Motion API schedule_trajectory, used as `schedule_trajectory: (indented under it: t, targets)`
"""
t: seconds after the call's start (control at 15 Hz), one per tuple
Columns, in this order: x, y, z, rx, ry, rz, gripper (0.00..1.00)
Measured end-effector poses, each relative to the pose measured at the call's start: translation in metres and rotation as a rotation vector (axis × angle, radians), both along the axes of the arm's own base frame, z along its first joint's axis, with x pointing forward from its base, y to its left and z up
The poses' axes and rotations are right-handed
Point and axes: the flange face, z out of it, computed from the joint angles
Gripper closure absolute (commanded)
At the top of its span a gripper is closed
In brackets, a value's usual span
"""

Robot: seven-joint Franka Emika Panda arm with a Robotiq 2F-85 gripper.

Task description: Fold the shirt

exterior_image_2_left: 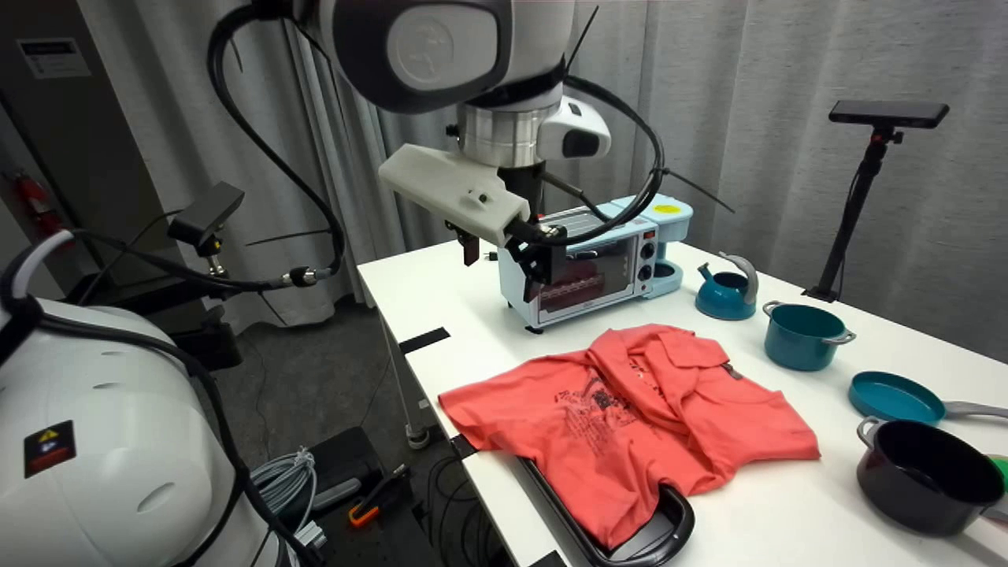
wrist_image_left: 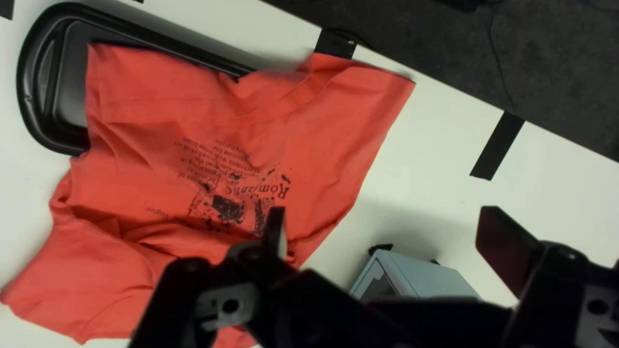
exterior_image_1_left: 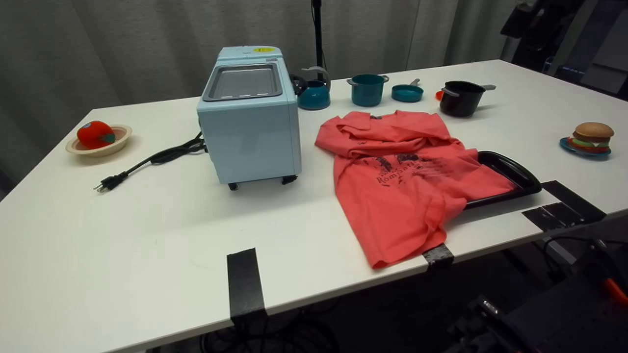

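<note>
The coral-red shirt (exterior_image_1_left: 363, 196) lies wrinkled on the white table, with its collar end bunched and folded over. It also shows in an exterior view (exterior_image_2_left: 551, 394) and in the wrist view (wrist_image_left: 309, 140). One part of it lies over a black tray (exterior_image_1_left: 515, 171), and one corner reaches the table's edge. My gripper (exterior_image_2_left: 504, 268) is open and raised above the table, near the front of the light-blue oven. In the wrist view the fingers (wrist_image_left: 385, 227) are wide apart with nothing between them. One finger overlaps the shirt in that view, but the gripper is apart from it.
The light-blue oven (exterior_image_1_left: 250, 142) stands beside the shirt, its black cord (exterior_image_1_left: 171, 154) on the table. A teal kettle (exterior_image_2_left: 724, 293), teal pot (exterior_image_2_left: 802, 337), teal pan (exterior_image_2_left: 894, 398) and black pot (exterior_image_2_left: 925, 476) stand behind. A plate with a red item (exterior_image_1_left: 95, 135) and a toy burger (exterior_image_1_left: 591, 137) sit at the sides.
</note>
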Motion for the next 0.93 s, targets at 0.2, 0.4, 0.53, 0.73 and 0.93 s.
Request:
schedule_trajectory:
  t: [0.2,0.4,0.53,0.73,0.93]
  targets:
    - [0.010,0.017,-0.031,-0.003,0.052,0.061,0.00]
    - [0.018,0.040,-0.065,-0.016,0.080,0.134,0.00]
    - [0.024,0.055,-0.084,-0.024,0.085,0.180,0.00]
    - [0.031,0.065,-0.099,-0.021,0.092,0.211,0.00]
    - [0.033,0.065,-0.099,-0.022,0.091,0.213,0.00]
